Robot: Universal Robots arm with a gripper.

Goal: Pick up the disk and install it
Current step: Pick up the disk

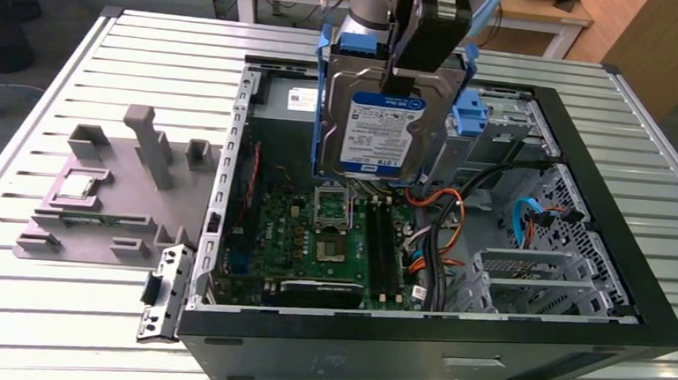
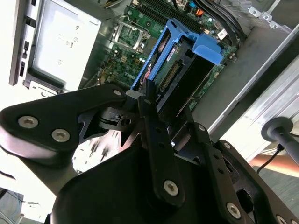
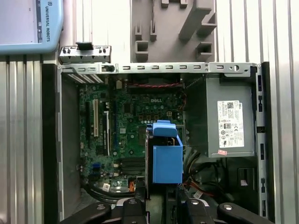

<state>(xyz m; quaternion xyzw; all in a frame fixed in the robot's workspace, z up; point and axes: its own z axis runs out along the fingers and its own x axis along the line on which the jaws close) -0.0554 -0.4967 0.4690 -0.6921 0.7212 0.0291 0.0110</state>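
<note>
Clearly the tool [image 1: 408, 71], pinched tight on the disk [image 1: 378, 126], holds it upright above the open case [image 1: 424, 350]. Pickup looks done; installing calls for careful alignment.

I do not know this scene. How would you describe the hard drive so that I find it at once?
Find the open black computer case on the slatted metal table. Over its green motherboard the end effector holds the hard drive upright. It is silver with a white-and-blue label in a blue carrier and, unlike its neighbours, hangs in the air.
</note>
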